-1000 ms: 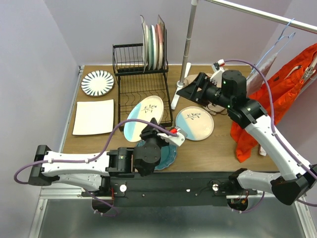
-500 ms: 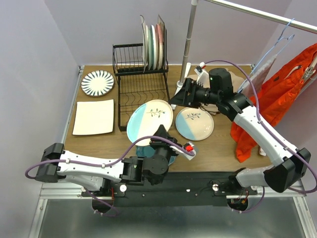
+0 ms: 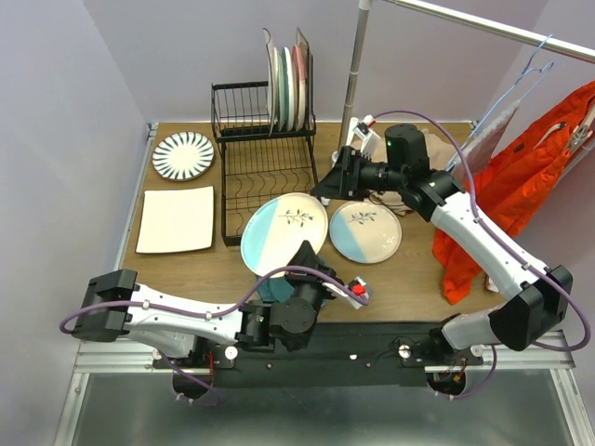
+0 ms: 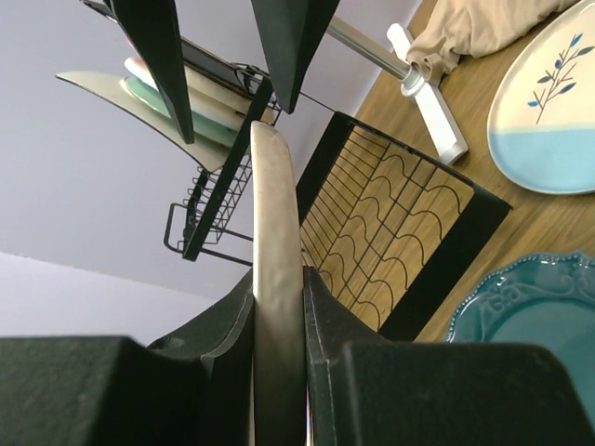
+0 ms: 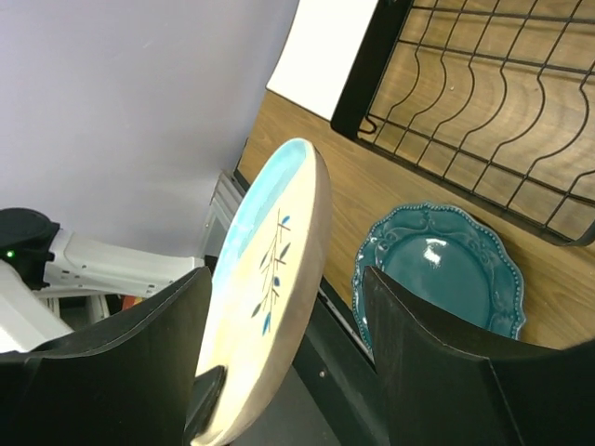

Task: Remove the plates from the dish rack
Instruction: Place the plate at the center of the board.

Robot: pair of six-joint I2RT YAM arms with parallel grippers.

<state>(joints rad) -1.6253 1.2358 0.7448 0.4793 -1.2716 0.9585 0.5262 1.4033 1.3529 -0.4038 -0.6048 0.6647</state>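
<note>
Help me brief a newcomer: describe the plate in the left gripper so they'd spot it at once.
Find the black wire dish rack at the back. In front of it, the left gripper pinches the rim of a round cream plate with a pale blue half and a leaf sprig. Its twin lies flat beside it; only this one is raised and tilted.

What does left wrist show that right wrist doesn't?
Left wrist only: upright plates in the rack's top basket, the white stand foot, beige cloth, a second blue-and-cream plate lying flat. Right wrist only: the white square plate, the left arm. Both: the held plate, edge-on versus face-on, the teal plate, the rack's lower tray.
</note>
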